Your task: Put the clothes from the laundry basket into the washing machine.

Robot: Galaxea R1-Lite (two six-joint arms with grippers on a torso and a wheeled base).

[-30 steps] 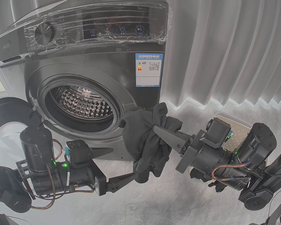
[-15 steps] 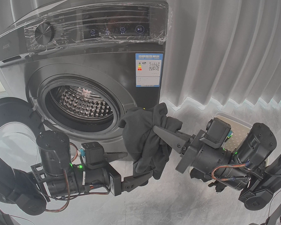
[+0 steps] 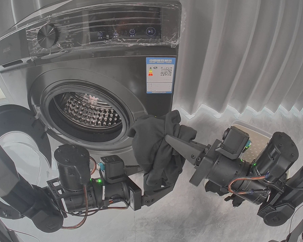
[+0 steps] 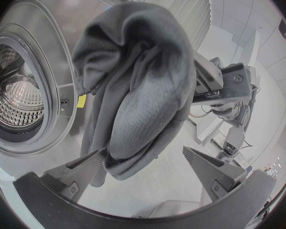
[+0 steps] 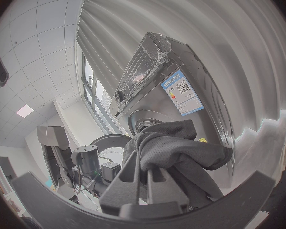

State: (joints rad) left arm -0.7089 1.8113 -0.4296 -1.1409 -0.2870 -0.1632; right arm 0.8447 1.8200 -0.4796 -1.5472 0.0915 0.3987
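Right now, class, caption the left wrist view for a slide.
Dark garment, held by the right gripper, hangs between the open fingers of the left gripper, beside the open washer.

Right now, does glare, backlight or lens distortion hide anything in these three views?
Head view: the plastic wrap on the washing machine glints, and the floor glows under the curtain hem; nothing hidden. Left wrist view: fisheye bends the door ring; the dark garment shows its folds. Right wrist view: the window backlights, curtain folds curve strongly.
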